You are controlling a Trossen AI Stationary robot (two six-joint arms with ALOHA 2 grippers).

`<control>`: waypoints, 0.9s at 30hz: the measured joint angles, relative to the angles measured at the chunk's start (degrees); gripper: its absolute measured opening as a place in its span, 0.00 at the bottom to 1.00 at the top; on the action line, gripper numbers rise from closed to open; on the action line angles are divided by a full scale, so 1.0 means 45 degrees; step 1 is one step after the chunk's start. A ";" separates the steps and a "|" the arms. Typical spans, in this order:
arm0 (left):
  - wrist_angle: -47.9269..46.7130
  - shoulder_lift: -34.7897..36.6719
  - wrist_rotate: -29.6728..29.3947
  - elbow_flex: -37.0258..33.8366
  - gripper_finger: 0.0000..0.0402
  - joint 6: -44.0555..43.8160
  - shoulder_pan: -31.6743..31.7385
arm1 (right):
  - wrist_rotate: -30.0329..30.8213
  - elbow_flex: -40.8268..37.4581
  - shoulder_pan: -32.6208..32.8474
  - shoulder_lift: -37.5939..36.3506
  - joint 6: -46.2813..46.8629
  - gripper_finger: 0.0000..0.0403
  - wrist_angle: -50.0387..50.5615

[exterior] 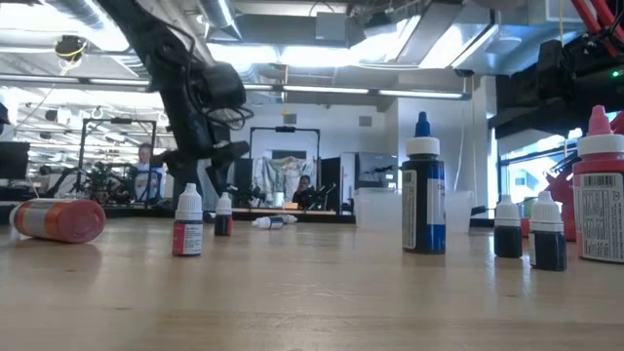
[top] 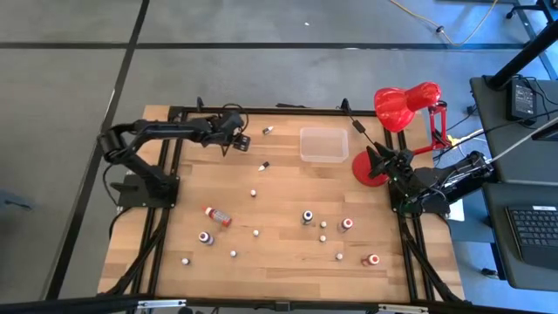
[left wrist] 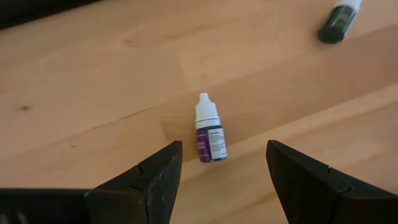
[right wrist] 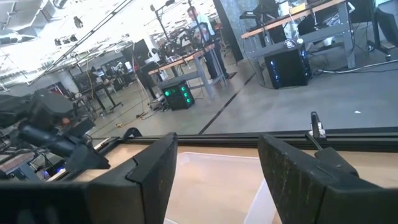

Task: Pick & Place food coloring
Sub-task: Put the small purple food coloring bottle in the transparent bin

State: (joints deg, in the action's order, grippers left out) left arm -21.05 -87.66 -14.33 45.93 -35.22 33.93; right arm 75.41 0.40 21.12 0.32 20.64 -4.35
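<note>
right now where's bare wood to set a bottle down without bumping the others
The left side of the table, between the left arm's base and the lying red bottle, is bare. So is the strip below the clear tub. The lower right is crowded with small bottles.

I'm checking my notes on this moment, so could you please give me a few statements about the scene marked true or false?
1. The left gripper is open above a small lying bottle. True.
2. The clear tub already holds several bottles. False: it looks empty.
3. The right gripper is shut on a bottle. False: it is open and holds nothing.
4. A red-capped bottle lies on its side on the table. True.
</note>
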 joint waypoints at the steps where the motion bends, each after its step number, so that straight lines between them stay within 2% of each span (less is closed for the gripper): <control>1: 0.0093 -0.0165 -0.0002 0.0000 0.57 -0.0001 -0.0003 | 0.0002 0.0000 0.0000 0.0000 -0.0010 0.56 0.0002; 13: 0.0783 -0.1718 -0.0062 0.0000 0.55 0.0354 0.0099 | 0.0004 0.0000 0.0000 0.0000 -0.0027 0.56 0.0016; 27: 0.1022 -0.1937 -0.0222 0.0019 0.31 0.0334 0.0089 | 0.0011 0.0000 -0.0005 0.0000 -0.0024 0.56 0.0011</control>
State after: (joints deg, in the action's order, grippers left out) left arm -16.45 -96.38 -15.33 46.02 -33.72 34.33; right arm 75.46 0.40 21.10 0.32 20.53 -4.29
